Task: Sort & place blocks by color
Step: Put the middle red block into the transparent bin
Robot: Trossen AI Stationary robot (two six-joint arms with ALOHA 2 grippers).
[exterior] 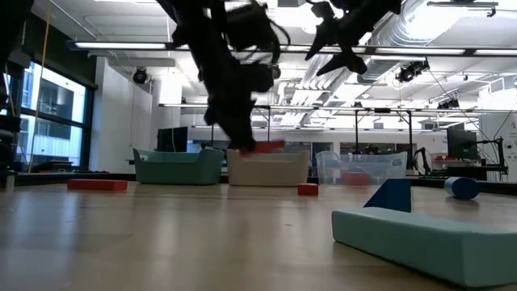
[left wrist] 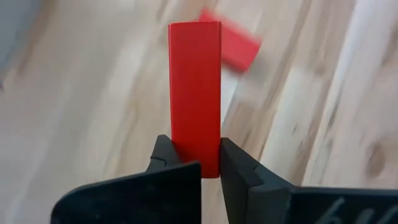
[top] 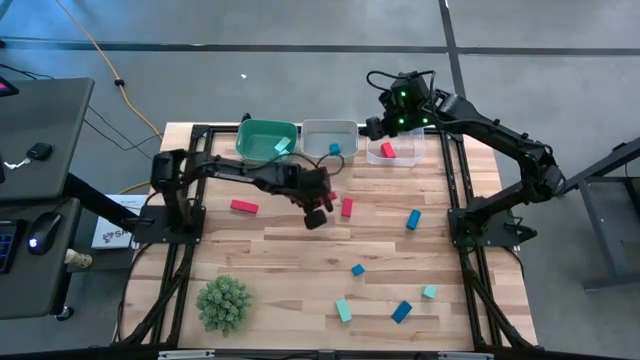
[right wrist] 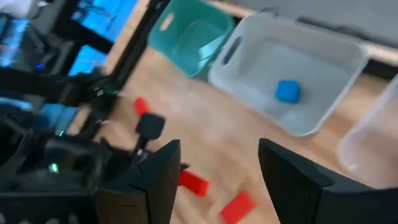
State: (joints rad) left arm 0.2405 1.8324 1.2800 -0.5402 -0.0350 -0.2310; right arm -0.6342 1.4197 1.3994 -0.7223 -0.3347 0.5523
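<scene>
The left gripper has its fingers clamped on the end of a long red rectangular block, which sticks straight out past the fingertips. In the high view this gripper sits over the middle of the pale wooden counter, a little in front of the bins, and the low view suggests the block is lifted clear of the surface. The right gripper hovers by the clear bin at the back right, its fingers apart and holding nothing.

Three bins stand in a row along the back edge. The teal plastic bin holds two light teal blocks, the white plastic bin holds one small blue cube, and the clear plastic bin holds one red block. So at least one piece of each colour appears to be sorted, and the red block in hand is probably bound for the clear bin.

Most of the work seems to be left. Loose on the counter are a red bar on the left, a short red block just beside the left gripper, a blue bar toward the right, a small blue cube near the centre, and, near the front edge, a light teal bar, another blue bar and a small teal cube. A green spiky plant-like ball rests at the front left, apart from the blocks.
</scene>
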